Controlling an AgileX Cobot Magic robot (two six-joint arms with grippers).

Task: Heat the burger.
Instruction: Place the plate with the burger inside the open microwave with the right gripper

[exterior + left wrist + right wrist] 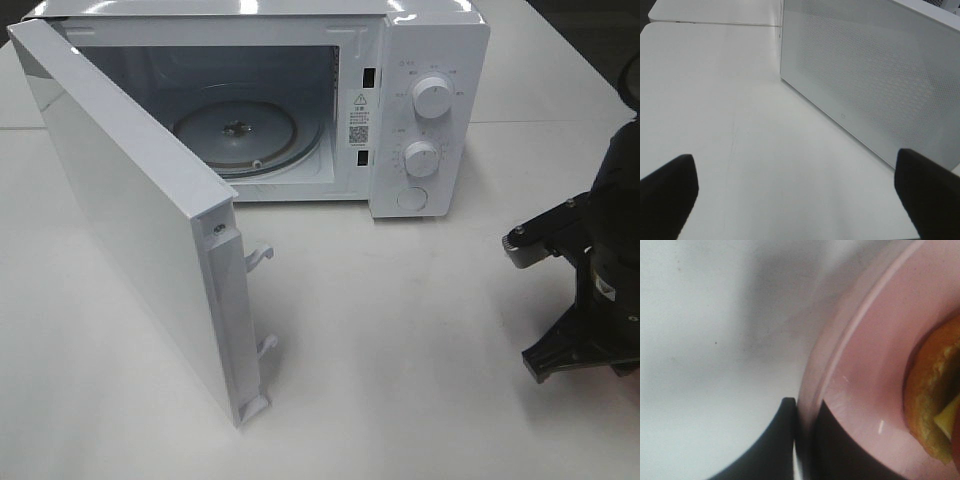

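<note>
Burger (935, 390) is sitting on pink plate (865, 365) w/ right gripper (805, 407) pinching plate's rim, right arm (590, 270) reaching in at right edge of high view, left gripper (797, 192) hovering spread wide beside microwave door (875, 75).

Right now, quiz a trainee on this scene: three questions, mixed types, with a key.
1. True or false: the microwave door stands open.
2. Multiple choice: what is the right gripper shut on? A) a microwave knob B) the rim of the pink plate C) the edge of the microwave door
3. Short answer: where does the burger sit?
Key: 1 true; 2 B; 3 on the pink plate.
</note>
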